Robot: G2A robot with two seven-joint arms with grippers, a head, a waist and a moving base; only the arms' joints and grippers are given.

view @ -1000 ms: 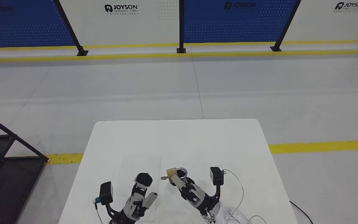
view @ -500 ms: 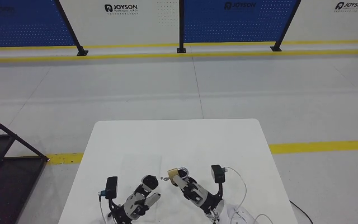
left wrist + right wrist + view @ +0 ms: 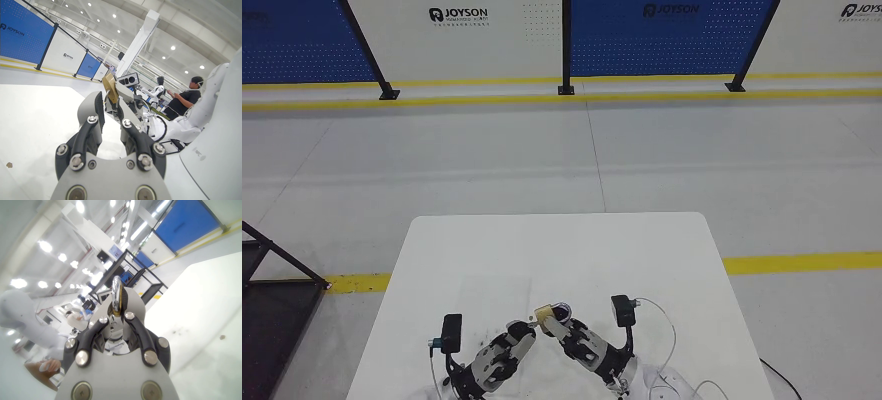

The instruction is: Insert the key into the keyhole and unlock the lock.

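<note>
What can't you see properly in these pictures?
Keyhole: too small to find on the lock in the left wrist view. In the right wrist view the right gripper covers the brass body.
Key: the metal loop beside the lock, near the left gripper, could be the key or the shackle. In the top view it is too small to tell.
</note>
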